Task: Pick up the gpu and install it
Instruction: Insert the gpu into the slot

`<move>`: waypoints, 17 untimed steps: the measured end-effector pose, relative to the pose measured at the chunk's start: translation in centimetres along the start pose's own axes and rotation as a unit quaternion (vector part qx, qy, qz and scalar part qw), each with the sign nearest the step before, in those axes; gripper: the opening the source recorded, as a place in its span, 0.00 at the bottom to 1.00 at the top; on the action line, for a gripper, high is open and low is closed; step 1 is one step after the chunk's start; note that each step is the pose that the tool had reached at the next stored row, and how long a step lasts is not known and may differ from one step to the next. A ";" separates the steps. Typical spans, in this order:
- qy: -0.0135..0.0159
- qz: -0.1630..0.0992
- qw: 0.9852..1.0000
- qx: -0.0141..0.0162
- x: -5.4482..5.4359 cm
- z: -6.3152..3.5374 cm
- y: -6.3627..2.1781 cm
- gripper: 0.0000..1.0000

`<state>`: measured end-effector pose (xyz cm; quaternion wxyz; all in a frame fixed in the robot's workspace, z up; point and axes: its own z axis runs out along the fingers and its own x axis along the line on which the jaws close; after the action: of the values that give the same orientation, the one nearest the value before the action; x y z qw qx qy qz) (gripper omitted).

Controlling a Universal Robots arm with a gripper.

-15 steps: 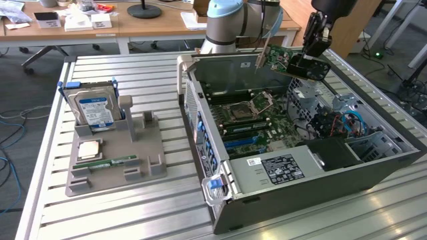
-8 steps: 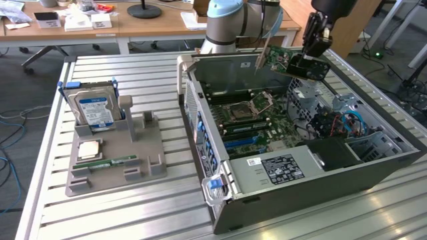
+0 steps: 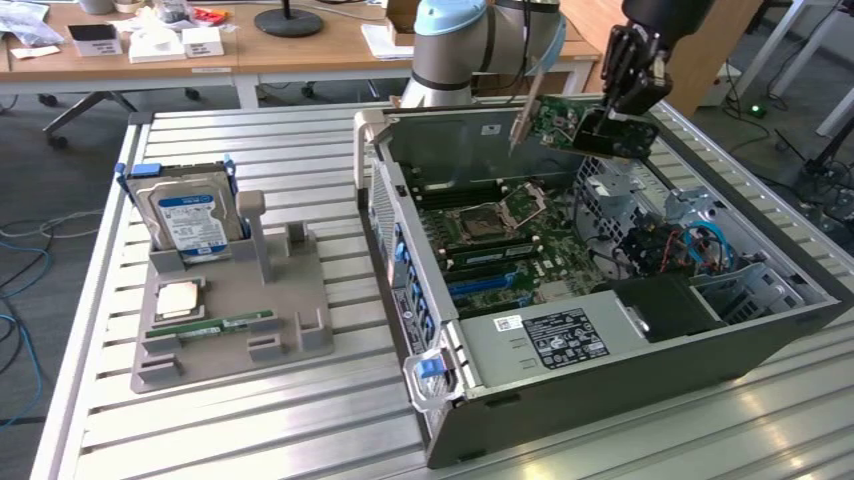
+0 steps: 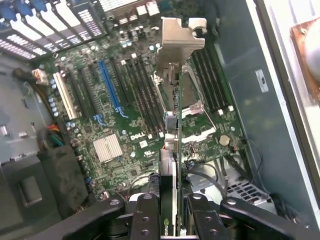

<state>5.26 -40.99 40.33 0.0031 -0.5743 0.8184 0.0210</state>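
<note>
My gripper (image 3: 603, 128) hangs over the back of the open computer case (image 3: 747, 330), shut on the gpu (image 3: 557, 121). The card is a green-black board whose pale metal bracket (image 3: 526, 108) points toward the exterior view's left. It is held in the air above the motherboard (image 3: 491, 232), apart from it. In the wrist view the gpu (image 4: 170, 150) shows edge-on, clamped between the black fingers (image 4: 145, 216) of my gripper (image 4: 170, 222). Its bracket (image 4: 182, 39) is at the far end. The long blue slot (image 4: 110, 86) on the motherboard (image 4: 125, 145) lies to one side of the card.
A grey fixture (image 3: 287, 305) on the slatted table holds a blue-labelled hard drive (image 3: 188, 221), a processor (image 3: 180, 298) and a narrow memory stick (image 3: 230, 324). Inside the case are a power supply (image 3: 561, 338) and blue cables (image 3: 697, 245). A wooden desk (image 3: 240, 45) stands behind.
</note>
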 end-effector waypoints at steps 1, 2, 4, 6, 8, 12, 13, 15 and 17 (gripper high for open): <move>0.000 -0.010 1.000 0.000 0.0 0.01 0.00 0.26; 0.001 -0.019 1.000 -0.001 0.0 0.03 0.00 0.26; 0.001 -0.036 0.999 -0.001 0.0 0.05 0.00 0.26; 0.002 -0.054 0.999 -0.002 0.0 0.07 0.00 0.26; 0.002 -0.073 0.997 -0.002 0.0 0.09 0.00 0.26; 0.003 -0.109 0.994 -0.003 0.0 0.13 -0.01 0.26; 0.004 -0.118 0.993 -0.003 0.0 0.14 -0.01 0.26; 0.004 -0.136 0.991 -0.004 0.0 0.15 -0.01 0.26; 0.005 -0.149 0.989 -0.004 0.0 0.15 -0.01 0.26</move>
<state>5.26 -40.99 40.17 -0.0002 -0.6897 0.7238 0.0211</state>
